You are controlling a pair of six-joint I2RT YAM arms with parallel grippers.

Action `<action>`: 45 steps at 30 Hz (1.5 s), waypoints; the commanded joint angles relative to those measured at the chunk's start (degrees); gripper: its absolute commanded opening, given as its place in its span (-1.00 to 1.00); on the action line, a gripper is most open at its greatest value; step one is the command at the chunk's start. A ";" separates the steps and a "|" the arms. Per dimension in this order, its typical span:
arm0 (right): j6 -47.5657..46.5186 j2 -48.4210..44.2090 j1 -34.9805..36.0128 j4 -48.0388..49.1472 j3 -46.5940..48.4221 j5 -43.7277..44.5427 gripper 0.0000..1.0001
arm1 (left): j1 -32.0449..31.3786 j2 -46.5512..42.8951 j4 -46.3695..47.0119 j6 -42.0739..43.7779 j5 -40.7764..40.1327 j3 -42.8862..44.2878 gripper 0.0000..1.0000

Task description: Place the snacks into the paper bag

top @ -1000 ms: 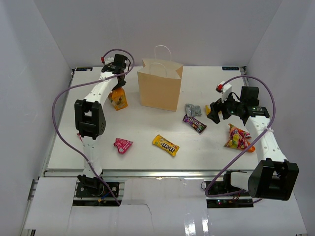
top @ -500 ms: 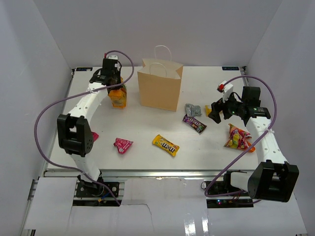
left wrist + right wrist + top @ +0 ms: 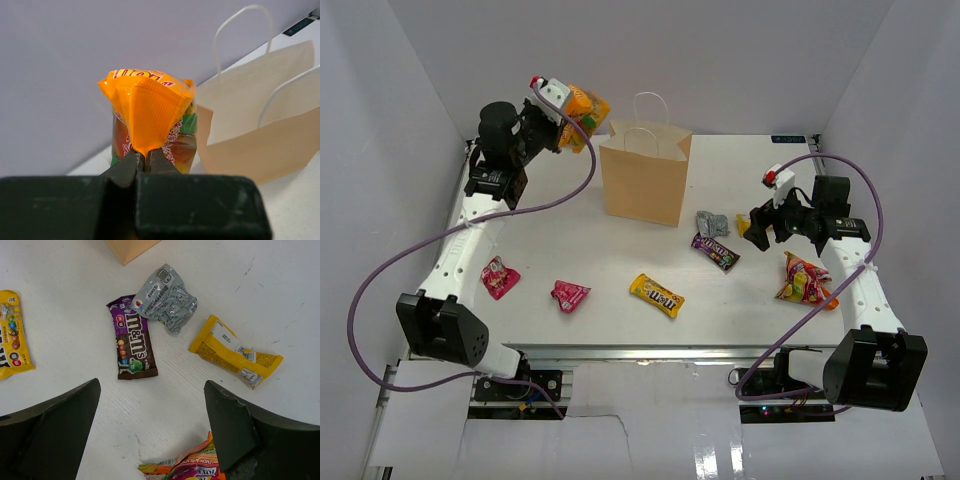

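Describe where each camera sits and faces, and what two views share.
Top external: above, behind the bases, looking down on the table; left arm and right arm show.
Left wrist: on the left arm, facing the paper bag past the left end effector, shut on the orange packet.
Right wrist: over the table, looking down at purple-brown packet and silver packet beyond the open right end effector.
Shared: paper bag and orange packet, in top external and left wrist.

The left arm (image 3: pixel 455 250) has raised the orange packet (image 3: pixel 150 112) (jaws now clamped) off the table (image 3: pixel 620 255).
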 commanded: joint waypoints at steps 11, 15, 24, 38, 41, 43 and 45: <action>-0.64 -1.47 -0.36 0.38 -0.67 -0.63 0.80 | -2.11 12.25 15.13 3.14 26.61 24.80 -1.00; -0.91 -2.00 -0.62 0.38 -1.11 -0.01 0.81 | -3.26 11.81 15.22 2.27 28.80 23.93 -1.00; -0.73 -1.30 -0.89 0.30 -0.68 -0.54 0.80 | -3.43 8.47 15.66 1.56 31.27 18.66 -1.00; -0.29 -0.68 -0.89 0.38 -0.41 -1.51 0.80 | -3.35 10.67 15.66 1.38 31.19 14.08 -1.00; -0.29 -0.94 -0.89 0.47 -0.85 -1.42 0.81 | -3.35 11.37 15.66 1.30 30.75 13.73 -0.91; -0.29 -1.03 -0.89 0.47 -0.94 -1.24 0.81 | -3.43 12.24 15.75 0.86 30.83 13.82 -0.80; -0.38 -1.12 -0.98 0.39 -0.94 -1.15 0.80 | -3.44 12.69 15.84 0.33 30.75 13.90 -0.70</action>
